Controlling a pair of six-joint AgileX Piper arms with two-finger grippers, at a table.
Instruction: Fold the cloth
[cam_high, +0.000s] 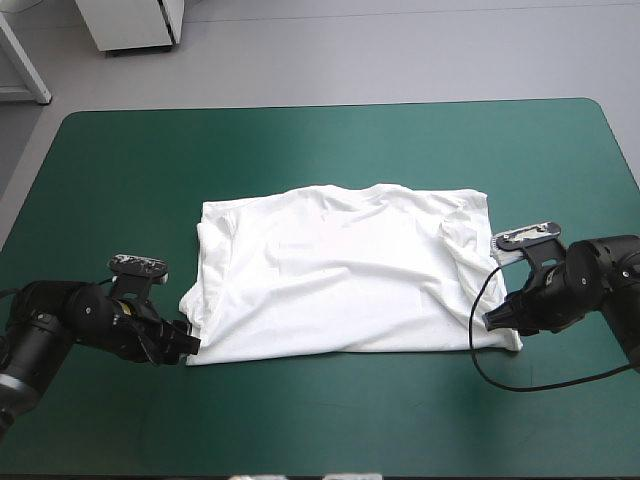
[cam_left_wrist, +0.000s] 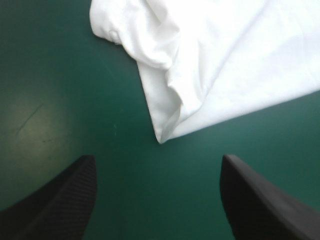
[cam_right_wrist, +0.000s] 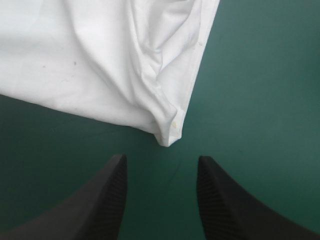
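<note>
Left gripper (cam_left_wrist: 157, 159) is held low at the near left corner of the T-shirt (cam_high: 340, 270), fingers spread wide apart, nothing between them. The corner is seen just ahead of the gap, not touched. Right gripper (cam_right_wrist: 161, 159) is set likewise at the near right corner, fingers apart by a narrower gap, corner tip just ahead, no contact. T-shirt is laid flat mid-table, collar toward the far edge, creased along both sides. Teal-green cover (cam_high: 300, 140) is exposed all around it.

A table (cam_high: 320, 140) with a teal-green cover fills the high view, with grey floor (cam_high: 400, 50) beyond its far edge. A white cabinet (cam_high: 130, 22) stands at eleven o'clock, a white slanted leg (cam_high: 26, 65) at ten.
</note>
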